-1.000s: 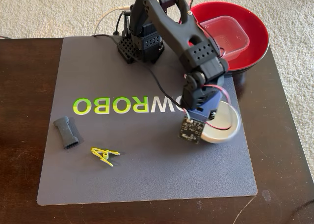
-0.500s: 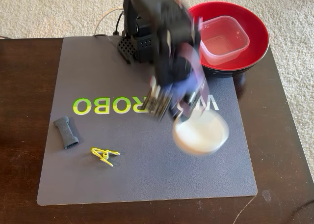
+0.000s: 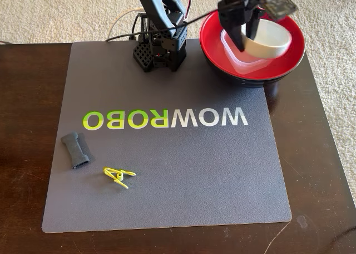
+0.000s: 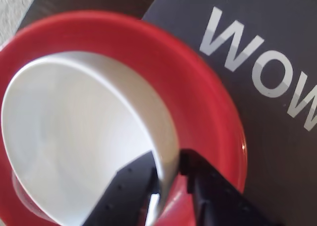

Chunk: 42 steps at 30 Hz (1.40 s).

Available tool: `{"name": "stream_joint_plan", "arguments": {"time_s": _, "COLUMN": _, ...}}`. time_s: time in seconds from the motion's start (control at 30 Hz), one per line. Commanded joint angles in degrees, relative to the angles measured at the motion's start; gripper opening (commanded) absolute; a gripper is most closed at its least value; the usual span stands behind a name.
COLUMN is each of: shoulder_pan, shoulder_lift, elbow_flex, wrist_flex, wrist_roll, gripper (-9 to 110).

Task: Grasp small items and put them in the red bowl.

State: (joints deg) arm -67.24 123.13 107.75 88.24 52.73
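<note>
Gripping: the end effector (image 4: 168, 179) is clamped on the rim of the small cream round bowl (image 4: 74, 137), one dark finger inside the wall and the other outside, low in the wrist view.
Cream bowl: in the fixed view the small cream round bowl (image 3: 271, 38) sits at the upper right of the frame, over the inside of the red bowl; whether it rests there or is held clear of it cannot be told.
End effector in the fixed view: the end effector (image 3: 242, 37) comes down from the top edge, upper right, onto the left side of the cream bowl.
Red bowl: the red bowl (image 3: 214, 39), glossy red inside and black outside, stands at the upper right corner of the grey mat (image 3: 183, 170); in the wrist view its red inside (image 4: 198, 102) rings the cream bowl.
Plastic tub: the clear square plastic tub (image 3: 231, 52) lies inside the red bowl, mostly covered by the cream bowl.
Bone-shaped piece: the dark grey bone-shaped piece (image 3: 75, 149) lies at the left of the mat, lower left of the frame.
Wire clip: the yellow-green wire clip (image 3: 118, 176) lies just right of and below it, apart from it.
Mat lettering: "WOWROBO" reads upside down across the middle.
Desk: the dark wooden desk (image 3: 28, 154) carries the mat; pale carpet (image 3: 55, 11) fills the top of the frame.
</note>
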Motion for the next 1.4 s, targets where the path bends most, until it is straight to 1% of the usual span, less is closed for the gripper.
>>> {"name": "stream_joint_plan", "arguments": {"time_s": 0.0, "shoulder_pan": -2.4, "shoulder_lift": -2.0, "elbow_flex": 0.8, "wrist_flex": 0.2, "wrist_roll": 2.5, "gripper": 0}}
{"name": "stream_joint_plan", "arguments": {"time_s": 0.07, "shoulder_pan": -2.5, "shoulder_lift": -3.9, "elbow_flex": 1.1, "wrist_flex": 0.1, "wrist_roll": 1.8, "gripper": 0}}
{"name": "stream_joint_plan", "arguments": {"time_s": 0.1, "shoulder_pan": -2.0, "shoulder_lift": -4.6, "elbow_flex": 1.1, "wrist_flex": -0.2, "wrist_roll": 1.1, "gripper": 8}}
{"name": "stream_joint_plan", "arguments": {"time_s": 0.13, "shoulder_pan": -1.3, "shoulder_lift": -4.7, "elbow_flex": 1.1, "wrist_flex": -0.5, "wrist_roll": 0.4, "gripper": 18}}
{"name": "stream_joint_plan", "arguments": {"time_s": 0.17, "shoulder_pan": -0.8, "shoulder_lift": -4.7, "elbow_flex": 1.1, "wrist_flex": -0.8, "wrist_roll": 0.3, "gripper": 24}}
{"name": "stream_joint_plan", "arguments": {"time_s": 0.2, "shoulder_pan": -0.4, "shoulder_lift": -4.7, "elbow_flex": 1.1, "wrist_flex": -0.8, "wrist_roll": 0.3, "gripper": 28}}
{"name": "stream_joint_plan", "arguments": {"time_s": 0.37, "shoulder_pan": 0.0, "shoulder_lift": -4.0, "elbow_flex": 1.1, "wrist_flex": -1.2, "wrist_roll": -2.4, "gripper": 33}}
{"name": "stream_joint_plan", "arguments": {"time_s": 0.43, "shoulder_pan": 1.8, "shoulder_lift": -2.5, "elbow_flex": 0.4, "wrist_flex": -2.9, "wrist_roll": -6.4, "gripper": 33}}
{"name": "stream_joint_plan", "arguments": {"time_s": 0.5, "shoulder_pan": 6.4, "shoulder_lift": -2.0, "elbow_flex": -1.6, "wrist_flex": -4.0, "wrist_roll": -12.1, "gripper": 33}}
{"name": "stream_joint_plan", "arguments": {"time_s": 0.6, "shoulder_pan": 18.6, "shoulder_lift": -2.7, "elbow_flex": -5.3, "wrist_flex": -4.0, "wrist_roll": -22.1, "gripper": 33}}
{"name": "stream_joint_plan", "arguments": {"time_s": 0.67, "shoulder_pan": 31.6, "shoulder_lift": -3.5, "elbow_flex": -6.2, "wrist_flex": -4.0, "wrist_roll": -26.4, "gripper": 35}}
{"name": "stream_joint_plan", "arguments": {"time_s": 0.73, "shoulder_pan": 47.3, "shoulder_lift": -6.2, "elbow_flex": -6.9, "wrist_flex": -4.5, "wrist_roll": -29.0, "gripper": 38}}
{"name": "stream_joint_plan", "arguments": {"time_s": 0.8, "shoulder_pan": 62.8, "shoulder_lift": -12.7, "elbow_flex": -8.3, "wrist_flex": -6.2, "wrist_roll": -31.9, "gripper": 39}}
{"name": "stream_joint_plan", "arguments": {"time_s": 0.87, "shoulder_pan": 74.6, "shoulder_lift": -22.5, "elbow_flex": -11.9, "wrist_flex": -6.7, "wrist_roll": -36.6, "gripper": 39}}
{"name": "stream_joint_plan", "arguments": {"time_s": 0.97, "shoulder_pan": 84.1, "shoulder_lift": -35.4, "elbow_flex": -17.1, "wrist_flex": -8.0, "wrist_roll": -43.2, "gripper": 39}}
{"name": "stream_joint_plan", "arguments": {"time_s": 1.03, "shoulder_pan": 86.7, "shoulder_lift": -40.4, "elbow_flex": -20.4, "wrist_flex": -9.7, "wrist_roll": -46.6, "gripper": 38}}
{"name": "stream_joint_plan", "arguments": {"time_s": 1.13, "shoulder_pan": 87.5, "shoulder_lift": -43.7, "elbow_flex": -23.8, "wrist_flex": -12.7, "wrist_roll": -48.5, "gripper": 36}}
{"name": "stream_joint_plan", "arguments": {"time_s": 1.37, "shoulder_pan": 84.8, "shoulder_lift": -50.8, "elbow_flex": -32.3, "wrist_flex": -12.7, "wrist_roll": -48.3, "gripper": 35}}
